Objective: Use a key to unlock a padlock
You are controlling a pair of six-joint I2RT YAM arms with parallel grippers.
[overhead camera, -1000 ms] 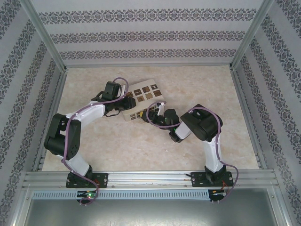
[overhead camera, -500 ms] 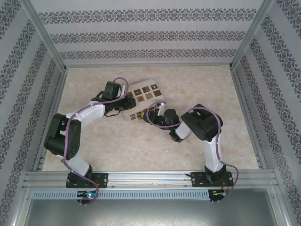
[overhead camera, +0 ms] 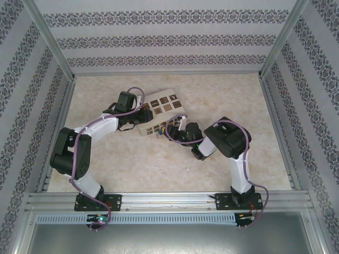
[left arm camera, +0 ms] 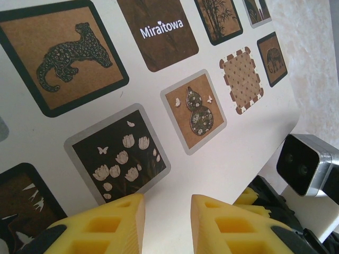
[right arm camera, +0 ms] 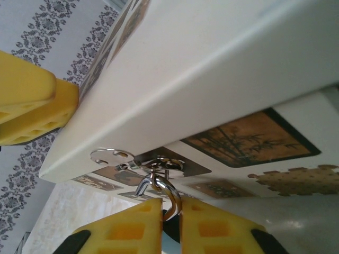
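Note:
The white box (overhead camera: 165, 101) with dark patterned squares lies at mid-table. On its front side sits a silver hasp (right arm camera: 159, 164). A thin silver shackle (right arm camera: 170, 191) of the padlock hooks through it, one free end pointing left. My right gripper (right arm camera: 170, 206) is shut on the padlock just below the hasp, and the lock's blue body is partly hidden between the pads. I cannot make out a key. My left gripper (left arm camera: 167, 203) is open over the box lid (left arm camera: 238, 148) with nothing between its fingers (right arm camera: 29, 106).
The right arm's wrist camera (left arm camera: 304, 161) sits close to the box's lower right edge. Both arms (overhead camera: 100, 127) meet at the box. Patterned walls and metal frame posts (overhead camera: 53, 47) ring the marble tabletop (overhead camera: 233, 100).
The right wrist has shifted and turned slightly at the box's front edge. The left arm and the box have stayed put.

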